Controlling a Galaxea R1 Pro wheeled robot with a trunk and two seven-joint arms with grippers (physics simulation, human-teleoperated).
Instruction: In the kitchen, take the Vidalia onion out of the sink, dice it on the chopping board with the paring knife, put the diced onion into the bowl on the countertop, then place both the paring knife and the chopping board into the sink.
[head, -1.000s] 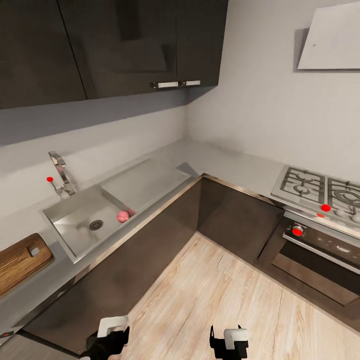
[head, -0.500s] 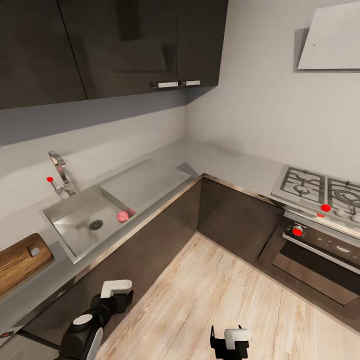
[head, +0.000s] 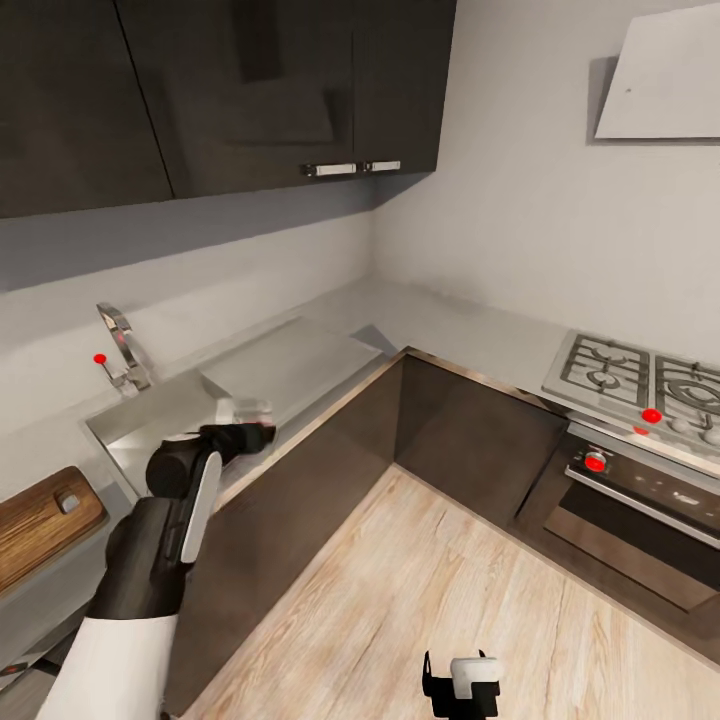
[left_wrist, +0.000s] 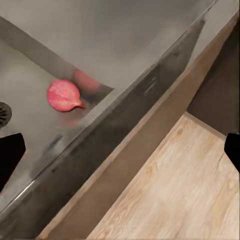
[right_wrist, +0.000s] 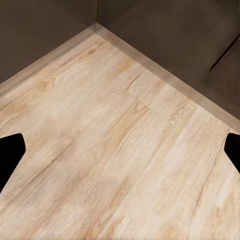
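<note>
The left gripper (head: 250, 425) is up over the front edge of the sink (head: 130, 430), with its 2 fingers spread wide and nothing in them. The onion (left_wrist: 64, 95) lies on the sink floor, close to the side wall and near the drain (left_wrist: 4, 114). The board (head: 40, 520) rests on the countertop (head: 450, 330) beside the sink. The right gripper (head: 462, 690) hangs low over the wood floor (right_wrist: 120, 150), wide too.
</note>
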